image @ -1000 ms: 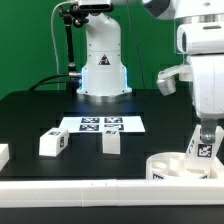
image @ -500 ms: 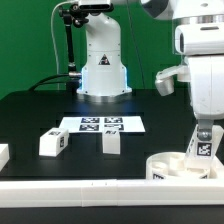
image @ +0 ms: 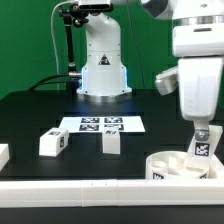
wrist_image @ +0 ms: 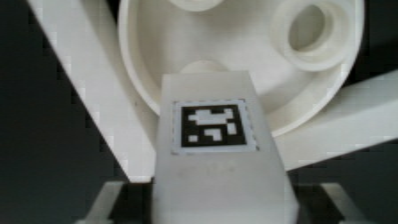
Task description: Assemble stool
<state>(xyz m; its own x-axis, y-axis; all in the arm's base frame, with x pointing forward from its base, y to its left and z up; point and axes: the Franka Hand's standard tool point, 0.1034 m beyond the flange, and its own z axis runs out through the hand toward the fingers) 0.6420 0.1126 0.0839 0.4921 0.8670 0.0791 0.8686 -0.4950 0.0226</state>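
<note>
The round white stool seat lies at the front of the exterior view's right, against the border rail. My gripper is shut on a white tagged leg and holds it upright over the seat's right part. In the wrist view the leg sits between my fingers, with the seat and its round hole beyond it. Two more tagged legs lie loose on the black table further left.
The marker board lies flat at mid-table behind the loose legs. A long white border rail runs along the front edge. A white block sits at the far left. The arm's base stands at the back.
My gripper has turned slightly. The held leg stays over the seat, almost in the same place.
</note>
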